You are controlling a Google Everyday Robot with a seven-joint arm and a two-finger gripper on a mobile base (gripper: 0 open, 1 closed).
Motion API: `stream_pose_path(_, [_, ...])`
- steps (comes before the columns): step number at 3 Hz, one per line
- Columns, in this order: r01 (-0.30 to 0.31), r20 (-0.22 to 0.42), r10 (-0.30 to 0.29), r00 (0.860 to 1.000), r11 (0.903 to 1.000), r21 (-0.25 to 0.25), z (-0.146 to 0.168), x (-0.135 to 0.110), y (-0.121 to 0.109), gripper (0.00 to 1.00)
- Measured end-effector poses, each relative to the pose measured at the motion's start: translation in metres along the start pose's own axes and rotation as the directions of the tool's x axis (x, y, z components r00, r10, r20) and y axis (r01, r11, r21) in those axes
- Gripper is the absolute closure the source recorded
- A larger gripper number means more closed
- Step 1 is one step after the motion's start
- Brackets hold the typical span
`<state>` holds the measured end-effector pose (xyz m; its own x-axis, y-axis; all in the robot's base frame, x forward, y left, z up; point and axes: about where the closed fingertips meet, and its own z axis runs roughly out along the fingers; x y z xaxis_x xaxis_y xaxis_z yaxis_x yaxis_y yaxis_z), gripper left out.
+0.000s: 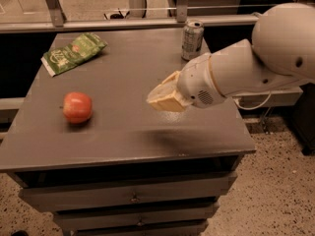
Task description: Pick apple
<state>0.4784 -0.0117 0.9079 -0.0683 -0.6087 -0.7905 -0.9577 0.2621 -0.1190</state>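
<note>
The red apple (77, 107) with yellow-orange patches lies on the left part of the grey table top (128, 132), on its own and touching nothing. My gripper (165, 97), cream-coloured at the end of the white arm (246, 73), hangs above the middle of the table, well to the right of the apple and clear of it. It holds nothing.
A green snack bag (74, 53) lies at the back left of the table. A drink can (192, 39) stands at the back, just behind my arm. The table has drawers (133, 198) below its front edge. A rail runs behind the table.
</note>
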Motion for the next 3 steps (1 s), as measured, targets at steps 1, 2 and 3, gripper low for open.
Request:
stream_pose_path(1, [-0.021, -0.024, 0.021, 0.999, 0.9998, 0.003, -0.0149, 0.0083, -0.0058, 0.66])
stream_pose_path(2, [-0.039, -0.036, 0.039, 0.999, 0.9991, -0.015, -0.0184, 0.0181, -0.0026, 0.28])
stream_pose_path(3, [-0.035, -0.03, 0.035, 0.999, 0.9992, -0.02, -0.0194, 0.0175, -0.0037, 0.05])
